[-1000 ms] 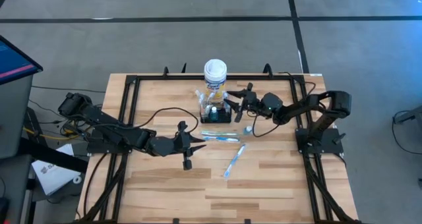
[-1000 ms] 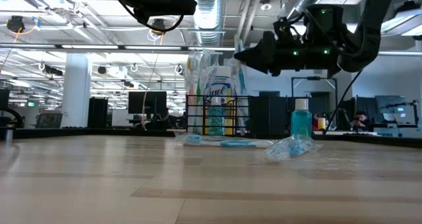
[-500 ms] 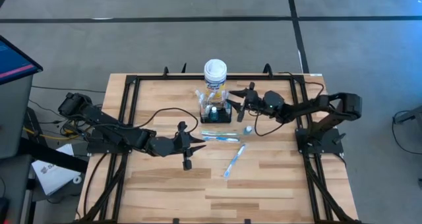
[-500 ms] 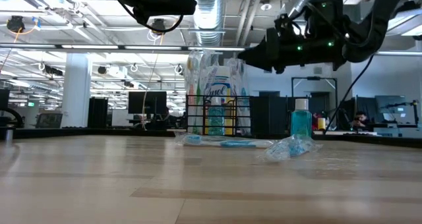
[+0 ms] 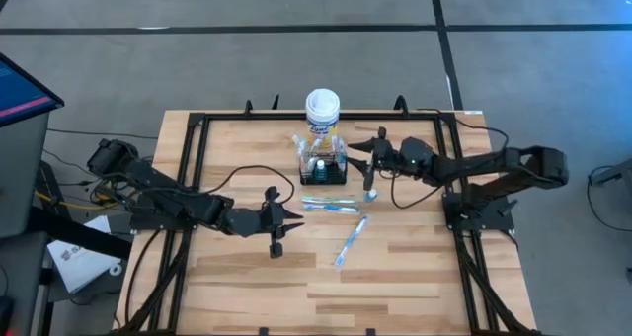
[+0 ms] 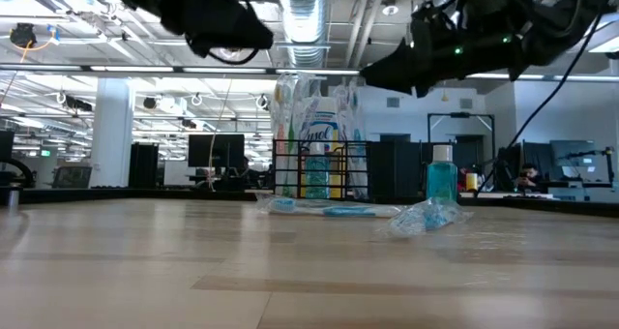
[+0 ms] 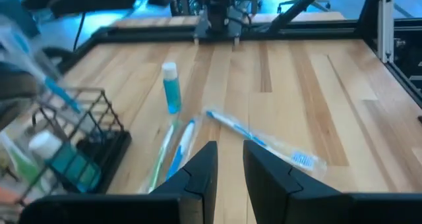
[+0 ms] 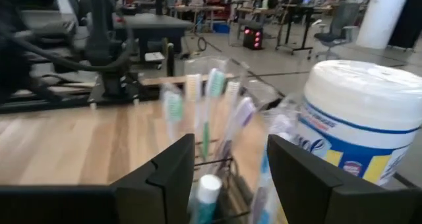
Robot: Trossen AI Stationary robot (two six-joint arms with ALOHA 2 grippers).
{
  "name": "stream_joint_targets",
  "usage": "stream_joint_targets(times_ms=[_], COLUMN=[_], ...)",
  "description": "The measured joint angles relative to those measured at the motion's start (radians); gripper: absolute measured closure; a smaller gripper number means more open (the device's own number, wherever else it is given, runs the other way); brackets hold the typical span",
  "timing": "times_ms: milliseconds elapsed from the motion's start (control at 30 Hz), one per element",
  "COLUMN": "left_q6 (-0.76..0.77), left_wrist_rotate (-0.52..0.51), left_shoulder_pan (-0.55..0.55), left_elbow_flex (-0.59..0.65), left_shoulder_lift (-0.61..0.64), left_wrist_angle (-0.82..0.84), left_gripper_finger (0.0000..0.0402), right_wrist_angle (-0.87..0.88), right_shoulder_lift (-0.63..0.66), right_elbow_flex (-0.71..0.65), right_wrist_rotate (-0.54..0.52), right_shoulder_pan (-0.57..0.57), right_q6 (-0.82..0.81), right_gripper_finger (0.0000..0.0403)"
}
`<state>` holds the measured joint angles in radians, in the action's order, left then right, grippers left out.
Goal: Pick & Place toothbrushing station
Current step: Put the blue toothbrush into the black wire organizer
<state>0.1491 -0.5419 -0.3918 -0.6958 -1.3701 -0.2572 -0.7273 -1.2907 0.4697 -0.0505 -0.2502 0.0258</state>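
Writing: the yellow canister (image 5: 322,114) with its white lid carries a blue label; in the low view the script on it reads roughly "Lysol", partly screened by toothbrushes. The right wrist view shows only the tail of that word on the blue band. No other legible text.

Toothbrushing station (image 5: 323,165): black wire-mesh caddy on the worktop (image 5: 415,267), toward the far middle, just in front of the canister and close against it. Upright toothbrushes (image 8: 210,102) stand in it; a small white-capped bottle (image 8: 206,196) sits inside.

Around it: two wrapped toothbrushes (image 5: 329,205) lie side by side just nearer than the caddy; a third wrapped toothbrush (image 5: 351,240) lies angled, farther toward the near edge. A small blue bottle (image 5: 370,192) stands to the caddy's right.

Right gripper (image 5: 366,158): just right of the caddy, above the blue bottle, fingers partly open, nothing between them. Its wrist view looks straight at the brushes through the gap.

Left gripper (image 5: 279,225): over bare worktop, left of the paired toothbrushes, fingers a narrow gap apart, holding nothing.

View differences: the left wrist view shows the loose brushes and blue bottle (image 7: 171,86) clearly; the low view alone shows crumpled clear wrapping (image 6: 426,216) in front of the blue bottle.
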Motion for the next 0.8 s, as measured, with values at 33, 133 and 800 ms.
stream_joint_targets(times_ms=[33,133,800], left_q6=[0.017,0.042,-0.024], left_wrist_rotate=[0.001,0.027,-0.054], left_shoulder_pan=[0.000,0.000,0.084], left_elbow_flex=[0.009,0.044,0.118], left_shoulder_lift=[0.000,-0.003,-0.209], left_wrist_angle=[-0.002,-0.008,-0.118], left_gripper_finger=[0.0335,0.0335,0.0317], right_wrist_angle=[0.021,0.081,0.099], right_shoulder_lift=[0.014,0.052,0.082], right_elbow_flex=[0.000,0.000,0.000], right_wrist_rotate=[0.000,0.000,-0.002], right_shoulder_pan=[0.010,0.041,0.221], right_q6=[0.000,0.000,0.010], right_gripper_finger=[0.0223,0.0226,0.0241])
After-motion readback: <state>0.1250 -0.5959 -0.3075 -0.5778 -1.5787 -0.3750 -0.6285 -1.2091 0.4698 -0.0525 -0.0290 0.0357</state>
